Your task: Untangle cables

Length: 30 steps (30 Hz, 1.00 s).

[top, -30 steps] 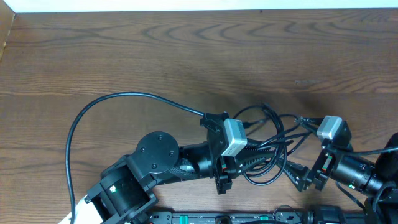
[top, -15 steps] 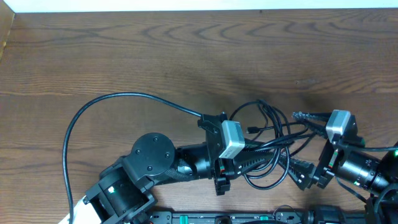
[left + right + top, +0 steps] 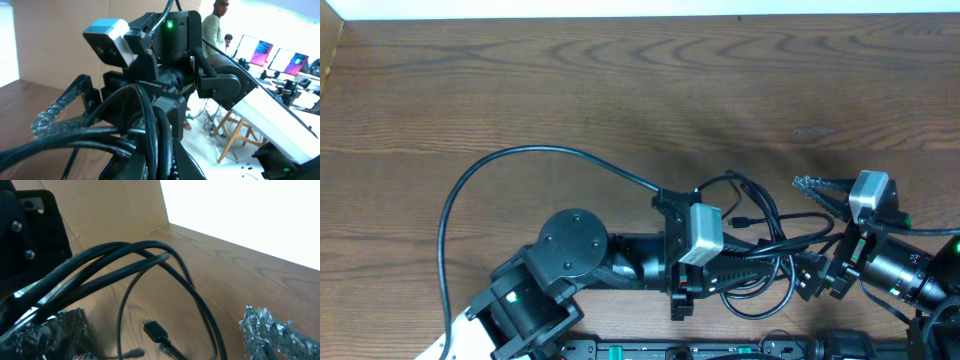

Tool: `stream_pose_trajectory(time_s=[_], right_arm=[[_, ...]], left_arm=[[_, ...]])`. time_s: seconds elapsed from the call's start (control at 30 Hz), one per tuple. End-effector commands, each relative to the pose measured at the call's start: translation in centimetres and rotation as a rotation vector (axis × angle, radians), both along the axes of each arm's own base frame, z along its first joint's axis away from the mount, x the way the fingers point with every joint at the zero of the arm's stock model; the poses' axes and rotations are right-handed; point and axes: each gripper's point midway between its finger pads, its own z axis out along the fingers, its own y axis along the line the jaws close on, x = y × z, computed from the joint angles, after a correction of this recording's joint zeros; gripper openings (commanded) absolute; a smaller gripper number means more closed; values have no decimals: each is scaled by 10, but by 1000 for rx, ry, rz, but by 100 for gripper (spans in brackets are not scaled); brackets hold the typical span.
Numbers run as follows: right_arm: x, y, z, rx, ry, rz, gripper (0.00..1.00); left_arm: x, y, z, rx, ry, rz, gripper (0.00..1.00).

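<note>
The cables (image 3: 788, 238) hang in a loose knot above the front part of the counter (image 3: 620, 90), between the two arms and to the right of centre. The long axis of the bundle runs left to right, in line with the left tool (image 3: 755, 268), whose jaws are drawn together and clamped on several strands at the left side of the knot. From that grip the strands fan out toward the right arm. One loop bulges toward the far side of the counter and another sags toward the near edge. The right tool (image 3: 804, 237) faces the knot with its jaws spread wide apart, a foil-wrapped finger (image 3: 815, 185) on the far side and a darker one on the near side. Slack strands reach in between them, and neither finger closes on anything. In the right wrist view the cords arch up above the wood and slope down to the right, and a small black plug end (image 3: 155, 330) hangs in the air beneath them.
</note>
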Motion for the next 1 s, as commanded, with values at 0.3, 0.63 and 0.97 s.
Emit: stream_pose_trajectory(time_s=[0.3, 0.63, 0.97], right_arm=[[7, -12, -33, -57, 127, -110, 99], [19, -48, -77, -239, 239, -341, 99], [12, -81, -113, -411, 349, -491, 99]], left_arm=[[-8, 2, 39, -144, -94, -44, 7], [-9, 2, 42, -154, -95, -44, 7], [-12, 8, 51, -187, -123, -39, 8]])
